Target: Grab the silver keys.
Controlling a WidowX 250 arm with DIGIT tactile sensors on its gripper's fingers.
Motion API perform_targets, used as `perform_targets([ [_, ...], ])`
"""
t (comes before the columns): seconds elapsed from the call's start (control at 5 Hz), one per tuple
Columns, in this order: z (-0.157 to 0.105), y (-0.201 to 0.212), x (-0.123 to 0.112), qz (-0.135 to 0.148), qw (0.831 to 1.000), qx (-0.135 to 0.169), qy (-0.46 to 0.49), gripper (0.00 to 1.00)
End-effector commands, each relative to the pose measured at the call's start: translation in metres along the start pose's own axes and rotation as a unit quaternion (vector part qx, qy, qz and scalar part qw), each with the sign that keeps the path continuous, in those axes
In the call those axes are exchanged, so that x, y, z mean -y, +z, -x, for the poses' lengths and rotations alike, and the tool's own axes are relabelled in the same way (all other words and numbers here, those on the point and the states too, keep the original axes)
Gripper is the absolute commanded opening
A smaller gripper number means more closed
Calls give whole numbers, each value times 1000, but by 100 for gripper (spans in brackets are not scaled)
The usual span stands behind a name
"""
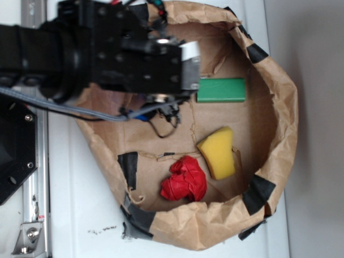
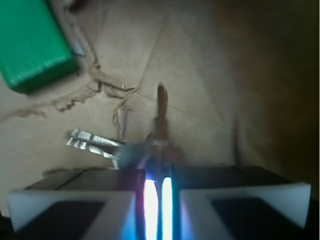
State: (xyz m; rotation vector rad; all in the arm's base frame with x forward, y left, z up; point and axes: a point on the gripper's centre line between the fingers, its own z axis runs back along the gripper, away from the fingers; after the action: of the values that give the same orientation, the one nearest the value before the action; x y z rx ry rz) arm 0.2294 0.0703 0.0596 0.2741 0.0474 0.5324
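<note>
Exterior view first: you see the arm reaching over the brown paper tray (image 1: 279, 134) that sits on the white desk (image 1: 80, 215), and its black wrist covers the upper left part of the tray floor. The fingers (image 1: 189, 65) are hidden beneath it; the pale block at the wrist's end, just beside the green block (image 1: 221, 90), is part of the wrist. You cannot find the silver keys here; the arm hides the spot below it. A yellow sponge (image 1: 217, 152) and a red crumpled wad (image 1: 184, 179) lie well apart from the wrist, toward the tray's other side, so neither is in your way.

Wrist view next: here the silver keys (image 2: 95, 142) do show. Their blades lie fanned on the paper, pointing left and slightly up, while the ring end runs down into the narrow slot between the two white fingers (image 2: 157, 195). The fingers (image 2: 65, 205) stand nearly together, with only a thin bright gap left, and the ring end looks pinched there (the blur keeps you from seeing the contact cleanly). One darker key stands up from the ring, away from the camera. The green block (image 2: 30, 45) lies up and left, near the blade tips but apart from them.

So the bunch's long axis runs sideways from your grip, and most of its weight hangs left of the fingers. Judge any lift by that: the blades will likely swing under the ring.
</note>
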Motion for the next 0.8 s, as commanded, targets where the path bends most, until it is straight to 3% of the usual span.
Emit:
perform_targets([
  [0.0,20,103,-15,108,993,-33,-42,0],
  [0.2,26,94,-11,101,994,-10,-51,0],
  [0.6,29,87,-6,103,993,-11,-60,0],
])
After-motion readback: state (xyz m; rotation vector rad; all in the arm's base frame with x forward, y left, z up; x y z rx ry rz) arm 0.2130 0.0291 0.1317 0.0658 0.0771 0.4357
